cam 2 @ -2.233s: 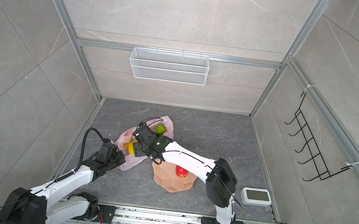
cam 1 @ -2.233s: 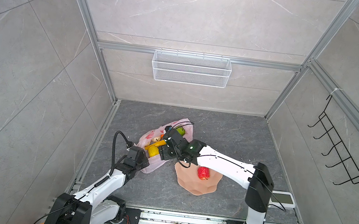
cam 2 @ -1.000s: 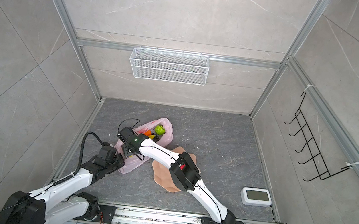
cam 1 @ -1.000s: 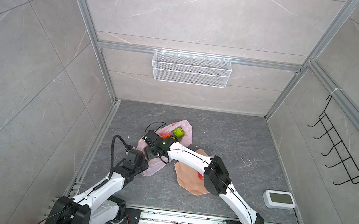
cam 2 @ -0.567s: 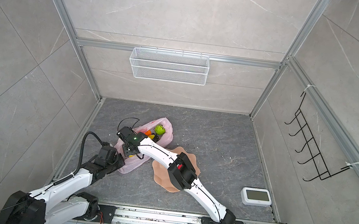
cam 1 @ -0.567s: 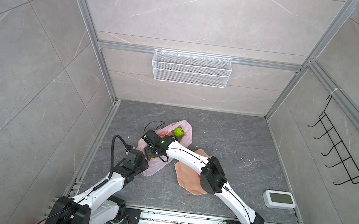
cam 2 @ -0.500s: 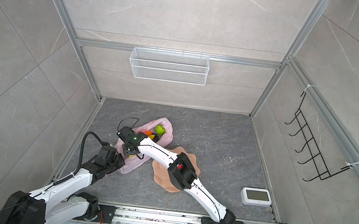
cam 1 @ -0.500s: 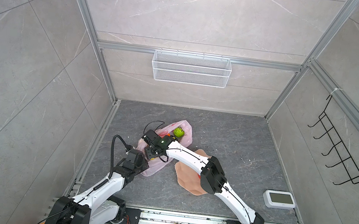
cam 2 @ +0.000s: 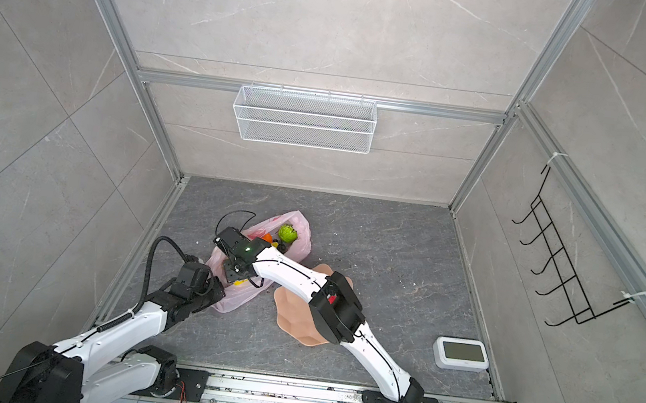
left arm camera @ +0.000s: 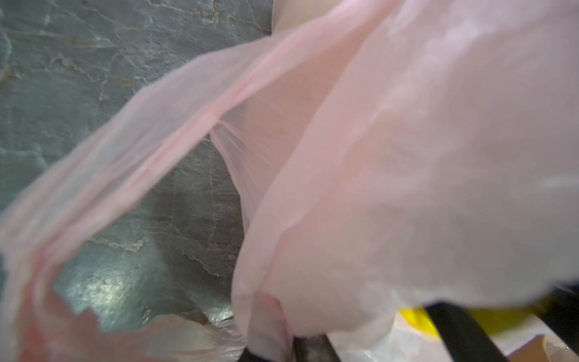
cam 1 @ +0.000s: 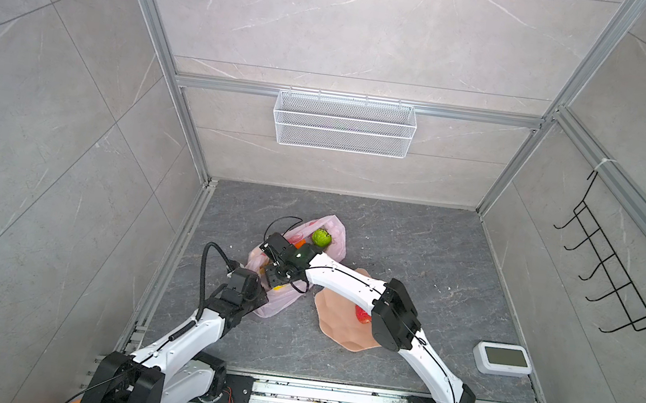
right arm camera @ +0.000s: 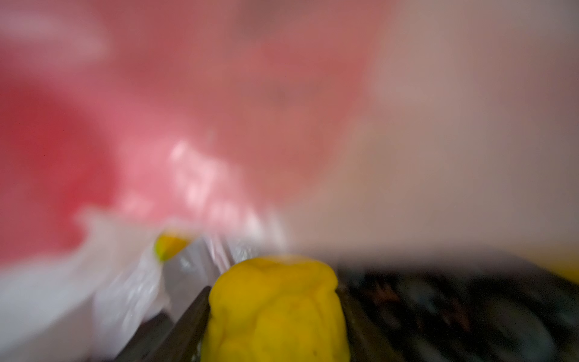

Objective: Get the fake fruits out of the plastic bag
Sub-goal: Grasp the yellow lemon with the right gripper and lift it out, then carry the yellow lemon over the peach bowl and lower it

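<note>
The pink plastic bag (cam 1: 335, 234) (cam 2: 300, 246) lies open on the floor. A green fruit (cam 1: 321, 236) (cam 2: 287, 232) and an orange one (cam 1: 299, 245) show in its far end. My left gripper (cam 1: 256, 288) (left arm camera: 300, 348) is shut on the bag's film at its near left end. My right gripper (cam 1: 275, 282) (right arm camera: 275, 301) is inside the bag, jaws closed against both sides of a lumpy yellow fruit (right arm camera: 275, 313) (left arm camera: 419, 319). A red fruit (cam 1: 362, 314) lies on the peach plate (cam 1: 338, 332), partly under the right arm.
The right arm's elbow (cam 1: 395, 316) hangs over the plate (cam 2: 294, 320). A white device with a screen (cam 1: 502, 358) sits at the floor's right edge. A wire basket (cam 1: 343, 123) hangs on the back wall and a black hook rack (cam 1: 613, 280) on the right wall.
My right arm has reached further left into the bag, its elbow swinging over the plate, and its jaws have narrowed onto the yellow fruit. The left gripper has kept its hold.
</note>
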You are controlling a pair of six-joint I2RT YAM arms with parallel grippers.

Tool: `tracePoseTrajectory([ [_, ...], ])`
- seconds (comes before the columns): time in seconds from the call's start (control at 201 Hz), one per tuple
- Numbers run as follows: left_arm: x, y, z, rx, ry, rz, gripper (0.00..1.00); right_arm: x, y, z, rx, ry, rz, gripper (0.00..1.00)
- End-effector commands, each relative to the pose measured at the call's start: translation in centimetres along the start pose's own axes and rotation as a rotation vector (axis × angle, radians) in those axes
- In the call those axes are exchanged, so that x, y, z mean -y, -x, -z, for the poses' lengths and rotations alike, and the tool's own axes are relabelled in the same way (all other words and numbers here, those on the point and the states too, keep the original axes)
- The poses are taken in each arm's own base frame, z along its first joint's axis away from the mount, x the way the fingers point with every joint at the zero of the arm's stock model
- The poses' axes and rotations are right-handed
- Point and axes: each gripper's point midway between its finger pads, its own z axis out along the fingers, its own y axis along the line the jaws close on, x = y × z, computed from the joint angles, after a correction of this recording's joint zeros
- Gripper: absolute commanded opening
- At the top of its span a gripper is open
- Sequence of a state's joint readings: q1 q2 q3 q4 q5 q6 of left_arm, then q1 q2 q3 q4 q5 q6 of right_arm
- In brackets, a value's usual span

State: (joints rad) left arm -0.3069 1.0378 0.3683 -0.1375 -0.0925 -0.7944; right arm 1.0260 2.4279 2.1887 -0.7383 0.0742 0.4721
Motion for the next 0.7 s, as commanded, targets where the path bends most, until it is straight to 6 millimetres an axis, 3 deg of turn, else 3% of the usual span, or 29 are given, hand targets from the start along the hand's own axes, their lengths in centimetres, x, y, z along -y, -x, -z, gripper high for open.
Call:
tracePoseTrajectory([
  [0.0,1.2,1.0,0.4,-0.001,-0.025,-0.036,0.1,-1.4,3.6,4.9,0.157,0.086,-0.031,0.57],
  [0.339,2.3,1.7,0.4,-0.005,-0.048,-0.062,0.1,-0.3,2.8,8.1,0.239,0.109,-0.058,0.57],
  [0.493,2.9,2.0,0.2,-0.009,-0.053,-0.092,0.1,0.8,2.2,10.5,0.26,0.086,-0.068,0.56],
  [0.692,3.8,2.7,0.0,-0.015,-0.058,-0.158,0.1,2.5,-0.3,13.1,0.22,0.059,-0.06,0.57],
])
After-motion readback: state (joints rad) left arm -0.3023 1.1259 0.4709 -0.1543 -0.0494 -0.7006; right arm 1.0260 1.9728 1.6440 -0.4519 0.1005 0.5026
